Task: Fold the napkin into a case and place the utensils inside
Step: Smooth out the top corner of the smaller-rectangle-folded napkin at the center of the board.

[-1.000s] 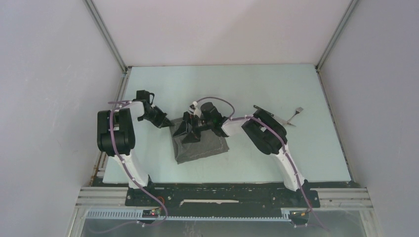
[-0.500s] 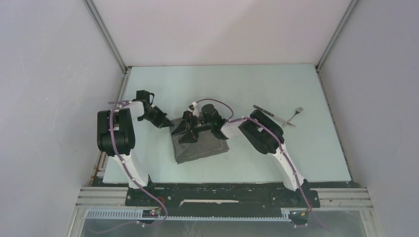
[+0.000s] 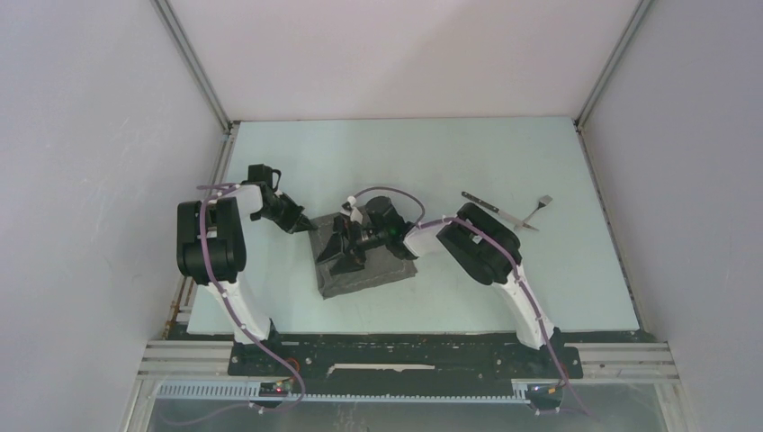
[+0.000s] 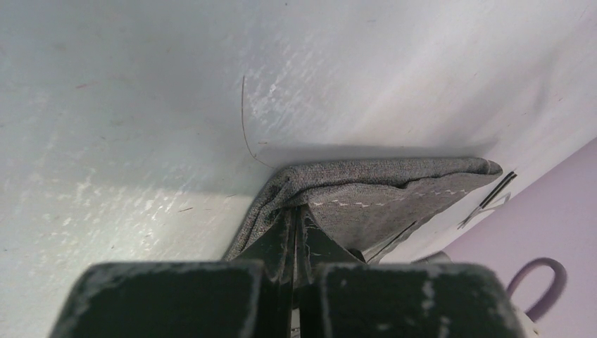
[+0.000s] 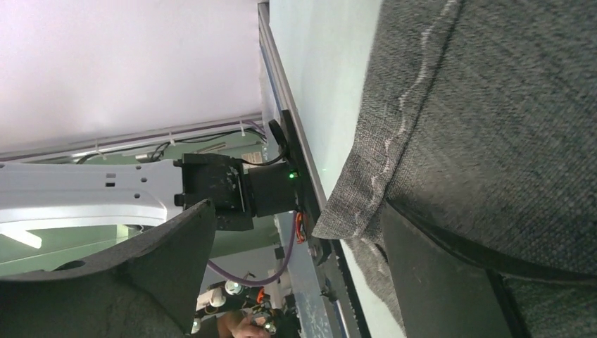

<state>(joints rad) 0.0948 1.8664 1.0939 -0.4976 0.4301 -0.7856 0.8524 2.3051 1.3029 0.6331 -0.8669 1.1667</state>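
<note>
- Worktop (image 3: 432, 153): pale, and carries every item listed below.
- Napkin (image 3: 373, 270): grey woven cloth lying folded in a thick, roughly square block, left of centre in the top view. A pale stitched hem line shows along one edge in both wrist views. I do not see it as a narrow case.
- Left hand (image 4: 296, 220): fingers together and clamped on a corner of the napkin, at the upper-left corner of the block in the top view. From the left wrist I see that corner pinched and held down at the worktop, with the fold running away toward the right of the frame.
- Right hand (image 3: 340, 245): fingers wide apart, over the upper-left part of the napkin and just beside the left hand. From the right wrist, one finger (image 5: 436, 274) lies against the cloth, and the other finger sits at the lower left of the frame, off the cloth. I see nothing gripped between them.
- Knife (image 3: 499, 211): dark handle and thin blade, flat on the worktop right of centre in the top view, well apart from the napkin.
- Fork (image 3: 540, 203): small, just beside the knife's blade end. I cannot tell whether the two touch.
</note>
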